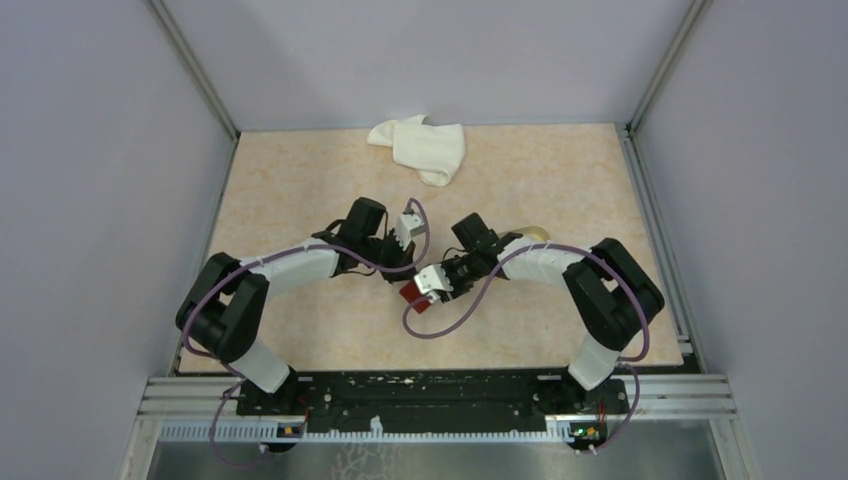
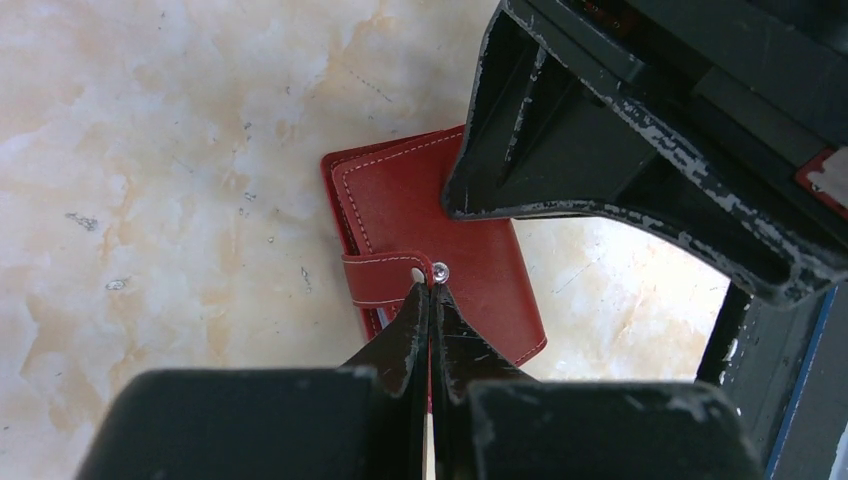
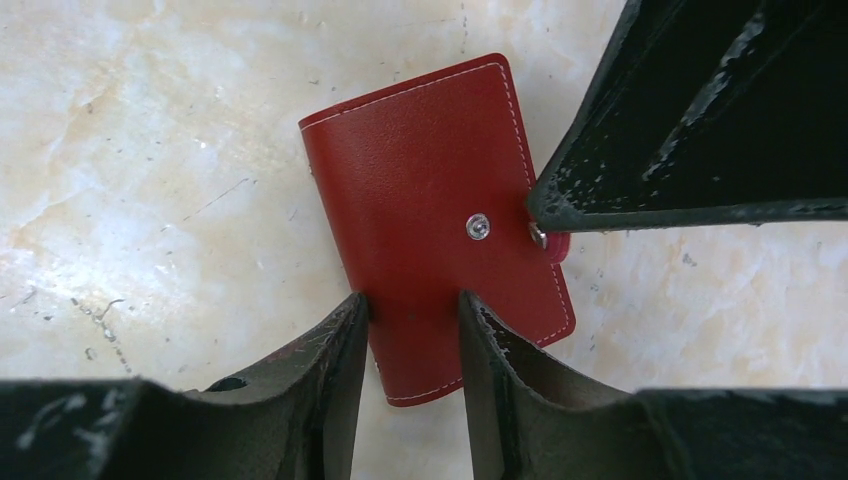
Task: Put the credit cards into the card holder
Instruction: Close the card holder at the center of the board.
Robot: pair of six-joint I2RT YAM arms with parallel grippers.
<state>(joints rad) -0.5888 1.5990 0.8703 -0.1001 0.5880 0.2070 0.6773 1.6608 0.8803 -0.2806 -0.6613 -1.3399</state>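
I recorded the holder [image 3: 430, 200] lying flat; left gripper [image 2: 430, 285] clenched on its tab [image 2: 385, 275], right gripper [image 3: 412, 305] parted, poised over its near edge.

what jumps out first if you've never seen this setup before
The dark red card holder lying mid-table draws the eye, with both arms bent in over it. The left gripper is shut on its snap tab, while the right gripper stands open over one end of the holder. A crumpled white cloth lies alone at the far edge of the table.
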